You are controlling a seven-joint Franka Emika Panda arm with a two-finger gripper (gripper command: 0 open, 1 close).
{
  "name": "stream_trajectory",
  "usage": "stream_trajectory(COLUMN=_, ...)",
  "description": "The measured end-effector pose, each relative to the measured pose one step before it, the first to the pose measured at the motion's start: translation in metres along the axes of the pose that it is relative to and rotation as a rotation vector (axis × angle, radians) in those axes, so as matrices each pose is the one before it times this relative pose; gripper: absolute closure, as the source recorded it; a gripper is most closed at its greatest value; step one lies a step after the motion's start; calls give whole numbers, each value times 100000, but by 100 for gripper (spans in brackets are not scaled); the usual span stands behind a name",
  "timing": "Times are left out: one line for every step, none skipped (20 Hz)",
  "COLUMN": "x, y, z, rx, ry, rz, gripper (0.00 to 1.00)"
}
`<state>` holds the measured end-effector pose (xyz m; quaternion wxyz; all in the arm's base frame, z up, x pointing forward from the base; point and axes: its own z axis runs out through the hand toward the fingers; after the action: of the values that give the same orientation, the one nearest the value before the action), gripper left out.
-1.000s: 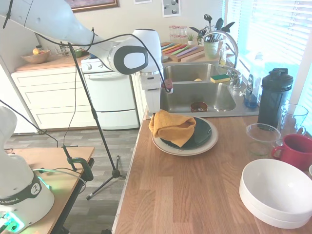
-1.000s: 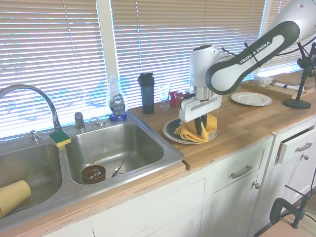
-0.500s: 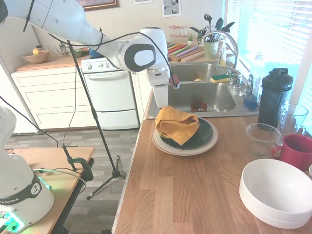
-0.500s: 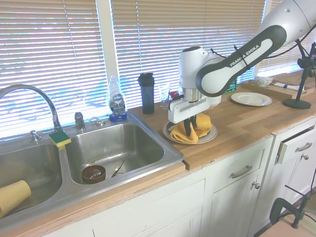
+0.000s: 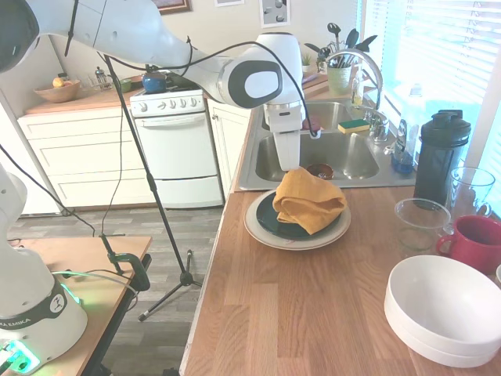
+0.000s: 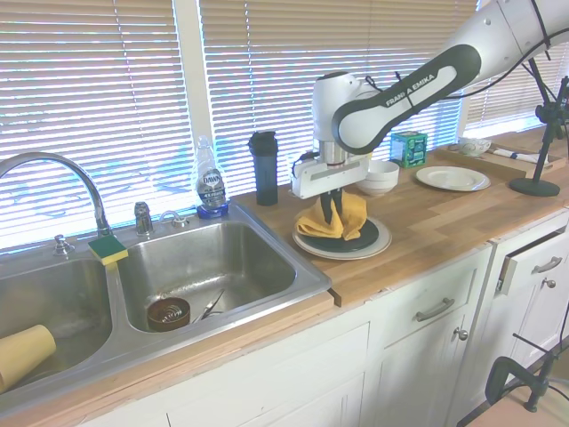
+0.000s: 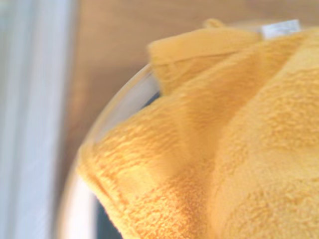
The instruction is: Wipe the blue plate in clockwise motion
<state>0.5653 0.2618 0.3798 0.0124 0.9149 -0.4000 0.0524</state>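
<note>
Gripping yellow cloth (image 5: 310,200), pincer (image 6: 334,216) over blue plate (image 5: 275,220).

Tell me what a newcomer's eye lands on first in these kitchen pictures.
The bright yellow cloth stands out first, bunched on the blue plate, which sits on a wider cream plate on the wooden counter beside the steel sink. Next comes the white arm, whose gripper reaches down into the cloth from above. Sunlit window blinds fill the wall behind the sink.
</note>
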Motion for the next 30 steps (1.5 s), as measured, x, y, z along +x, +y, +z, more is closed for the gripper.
stream_trajectory(x=998, y=209, z=92, rx=-187, ry=-196, rz=1145, gripper=100)
stream_trajectory(x=966, y=280, z=63, rx=-55, ry=-275, rz=1042, gripper=100)
stream_trajectory(x=880, y=304, z=90, rx=-158, ry=-225, rz=833, gripper=100)
stream_trajectory(x=835, y=309, z=100, rx=-205, ry=-287, rz=708, gripper=100)
stream_trajectory(x=699, y=265, z=76, rx=-184, ry=-235, rz=634, gripper=100)
stream_trajectory(x=595, y=256, z=106, rx=-338, ry=-38, rz=587, gripper=100)
stream_trajectory(x=440, y=270, z=143, rx=-409, ry=9, rz=383, gripper=100)
stream_trajectory(x=279, y=356, z=203, rx=-584, ry=-80, rz=153, gripper=100)
stream_trajectory(x=125, y=382, z=159, rx=-557, ry=-66, rz=-8, gripper=100)
stream_trajectory(x=4, y=503, z=142, rx=-559, ry=-51, rz=-146, gripper=100)
stream_trajectory(x=-106, y=580, z=70, rx=-441, ry=11, rz=-233, gripper=100)
stream_trajectory(x=-270, y=667, z=17, rx=-505, ry=-2, rz=-386, gripper=100)
stream_trajectory(x=-331, y=706, z=-19, rx=-431, ry=5, rz=-480, gripper=100)
stream_trajectory(x=-400, y=743, z=-42, rx=-190, ry=119, rz=-574, gripper=100)
stream_trajectory(x=-491, y=672, z=-56, rx=127, ry=234, rz=-670, gripper=100)
stream_trajectory(x=-585, y=651, z=12, rx=-111, ry=114, rz=-837, gripper=100)
stream_trajectory(x=-615, y=572, z=33, rx=-40, ry=121, rz=-854, gripper=100)
stream_trajectory(x=-671, y=464, z=15, rx=-110, ry=102, rz=-873, gripper=100)
stream_trajectory(x=-767, y=327, z=70, rx=-102, ry=59, rz=-1092, gripper=100)
stream_trajectory(x=-810, y=214, z=99, rx=56, ry=74, rz=-1258, gripper=100)
stream_trajectory(x=-858, y=140, z=98, rx=-27, ry=39, rz=-1428, gripper=100)
stream_trajectory(x=-921, y=39, z=71, rx=-50, ry=34, rz=-1547, gripper=100)
stream_trajectory(x=-863, y=-26, z=37, rx=48, ry=65, rz=-1265, gripper=100)
stream_trajectory(x=-755, y=-140, z=-11, rx=55, ry=42, rz=-1061, gripper=100)
stream_trajectory(x=-673, y=-201, z=-26, rx=142, ry=38, rz=-598, gripper=100)
stream_trajectory(x=-584, y=-208, z=-15, rx=165, ry=21, rz=-492, gripper=100)
stream_trajectory(x=-485, y=-175, z=-25, rx=110, ry=14, rz=-471, gripper=100)
stream_trajectory(x=-491, y=-195, z=-43, rx=135, ry=49, rz=-298, gripper=100)
stream_trajectory(x=-496, y=-191, z=-55, rx=135, ry=44, rz=-171, gripper=100)
stream_trajectory(x=-456, y=-185, z=-60, rx=137, ry=70, rz=-177, gripper=100)
